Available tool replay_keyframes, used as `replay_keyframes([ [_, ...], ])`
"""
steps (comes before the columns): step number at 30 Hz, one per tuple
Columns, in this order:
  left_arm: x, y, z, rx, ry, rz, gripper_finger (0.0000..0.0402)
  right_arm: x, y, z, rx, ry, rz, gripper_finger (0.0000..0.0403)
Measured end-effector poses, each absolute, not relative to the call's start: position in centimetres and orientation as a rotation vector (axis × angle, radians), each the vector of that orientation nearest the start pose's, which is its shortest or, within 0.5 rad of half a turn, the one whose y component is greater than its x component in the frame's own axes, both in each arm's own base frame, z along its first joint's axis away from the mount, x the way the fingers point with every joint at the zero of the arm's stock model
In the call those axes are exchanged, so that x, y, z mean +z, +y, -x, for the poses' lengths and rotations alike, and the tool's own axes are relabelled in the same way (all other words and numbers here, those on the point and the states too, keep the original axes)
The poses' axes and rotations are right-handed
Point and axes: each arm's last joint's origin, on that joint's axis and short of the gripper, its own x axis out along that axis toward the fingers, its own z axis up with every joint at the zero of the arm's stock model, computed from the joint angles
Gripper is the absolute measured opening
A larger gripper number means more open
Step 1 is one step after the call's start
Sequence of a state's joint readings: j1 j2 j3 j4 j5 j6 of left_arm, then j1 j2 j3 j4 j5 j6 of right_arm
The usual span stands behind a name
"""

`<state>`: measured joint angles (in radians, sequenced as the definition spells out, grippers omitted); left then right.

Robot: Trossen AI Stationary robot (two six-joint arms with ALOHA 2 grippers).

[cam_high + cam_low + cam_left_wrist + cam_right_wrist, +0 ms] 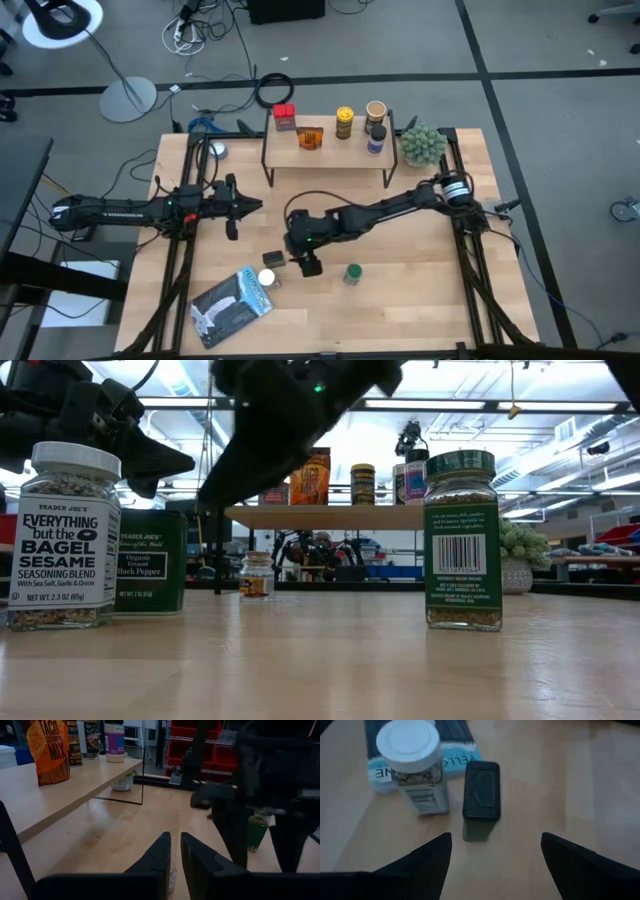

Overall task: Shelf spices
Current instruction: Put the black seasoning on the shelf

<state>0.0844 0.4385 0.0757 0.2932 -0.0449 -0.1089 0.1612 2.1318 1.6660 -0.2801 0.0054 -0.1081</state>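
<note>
The light-wood shelf [325, 152] stands on black legs at the table's far side and carries several spices: a red tin [285, 117], an orange packet [309, 138], a yellow jar [344, 122] and two more jars. On the tabletop stand a white-lidded seasoning jar [412, 765], a dark pepper tin [481, 795], a green-lidded jar [462, 540] and a small jar [256, 573]. My right gripper [495, 850] hovers open above the pepper tin, one finger on each side, apart from it. My left gripper [175, 842] waits at mid-left, fingers almost together.
A flat blue-grey packet [232, 305] lies near the front left, just in front of the seasoning jar [267, 278]. A spiky green plant [423, 145] stands at the shelf's right end. Bare wood stretches across the table's near right part.
</note>
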Motion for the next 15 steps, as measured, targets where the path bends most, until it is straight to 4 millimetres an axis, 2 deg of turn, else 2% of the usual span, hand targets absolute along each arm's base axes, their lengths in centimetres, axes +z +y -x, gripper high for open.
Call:
replay_keyframes([
  [6,17.8,1.2,-12.7,0.133,0.062,0.11,0.0048,18.4,7.9,-48.9,0.238,0.75,0.141,0.0305],
  [9,17.8,1.2,-12.7,0.133,0.062,0.11,0.0048,18.2,8.1,-49.5,0.239,0.741,0.134,0.0303],
  [12,17.8,1.2,-12.7,0.133,0.062,0.11,0.0048,18.1,8.1,-49.6,0.234,0.739,0.116,0.0285],
  [15,17.8,1.2,-12.7,0.133,0.062,0.11,0.0048,18.1,8.2,-49.7,0.23,0.728,0.107,0.0248],
])
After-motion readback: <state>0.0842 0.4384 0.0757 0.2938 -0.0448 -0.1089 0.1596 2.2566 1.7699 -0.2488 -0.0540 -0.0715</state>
